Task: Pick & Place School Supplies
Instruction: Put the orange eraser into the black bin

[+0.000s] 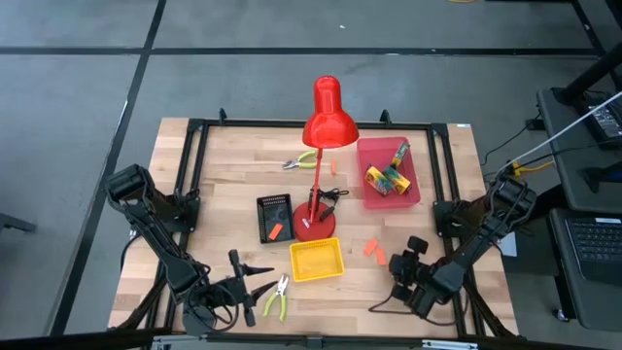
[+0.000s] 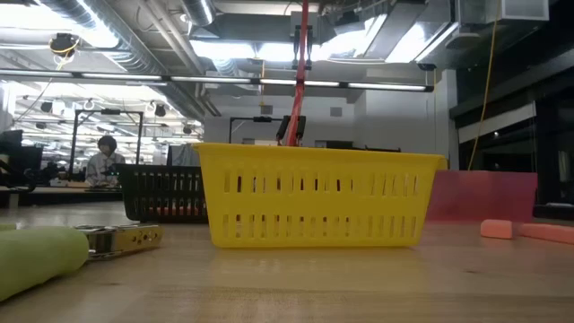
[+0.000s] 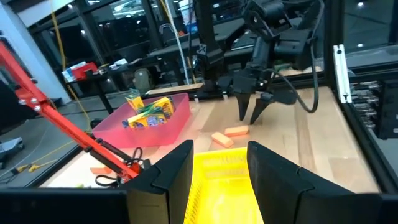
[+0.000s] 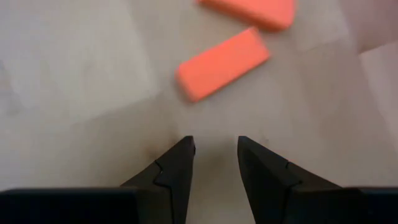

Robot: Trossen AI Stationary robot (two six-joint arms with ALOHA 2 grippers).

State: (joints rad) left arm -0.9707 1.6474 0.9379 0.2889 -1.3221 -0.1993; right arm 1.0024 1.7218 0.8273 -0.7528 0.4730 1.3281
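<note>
R gripper point(image 4: 213, 152) open, empty; pink tray point(image 1: 374, 194) w/ crayon boxes point(image 1: 387, 178); yellow tray point(image 1: 317, 261) empty.

A pale wooden desk point(image 1: 243, 194) of jointed planks, smooth and matt, carries a glossy red lamp point(image 1: 325, 117) on a thin metal stem. The yellow tray point(image 2: 314, 206) is slotted plastic with a slight sheen; the pink tray point(image 3: 163, 124) looks like translucent plastic. Two orange pieces point(image 4: 222, 63) appear matt and smooth, like rubber. The right arm's fingers point(image 4: 174, 180) are dull black plastic.
</note>
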